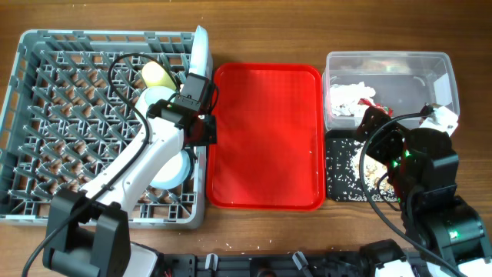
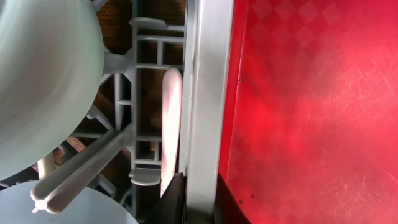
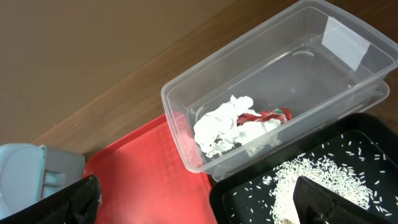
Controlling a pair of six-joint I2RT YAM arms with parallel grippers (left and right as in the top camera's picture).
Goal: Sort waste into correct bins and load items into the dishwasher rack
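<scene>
The grey dishwasher rack (image 1: 69, 92) holds the yellow cup (image 1: 157, 75), the upright plate (image 1: 201, 50) and two pale bowls (image 1: 159, 100) (image 1: 173, 168). My left gripper (image 1: 203, 127) sits on the rack's right wall (image 2: 202, 93), with its fingers (image 2: 198, 199) closed on either side of that wall. A white utensil handle (image 2: 171, 124) lies inside the rack, beside the wall. The bowls (image 2: 43, 81) (image 2: 68, 208) show at the left. My right gripper (image 1: 374, 127) (image 3: 196, 199) is open and empty over the black tray (image 1: 338, 188) of rice crumbs (image 3: 298, 177). The clear tub (image 1: 388, 61) holds the napkin (image 3: 224, 124) and the red wrapper (image 3: 270, 115).
The flat red tray (image 1: 265, 138) lies between the rack and the bins, and its bare surface shows in both wrist views (image 2: 311, 112) (image 3: 143, 168). Wooden table surrounds everything. The black tray (image 3: 249, 199) sits just in front of the tub (image 3: 180, 124).
</scene>
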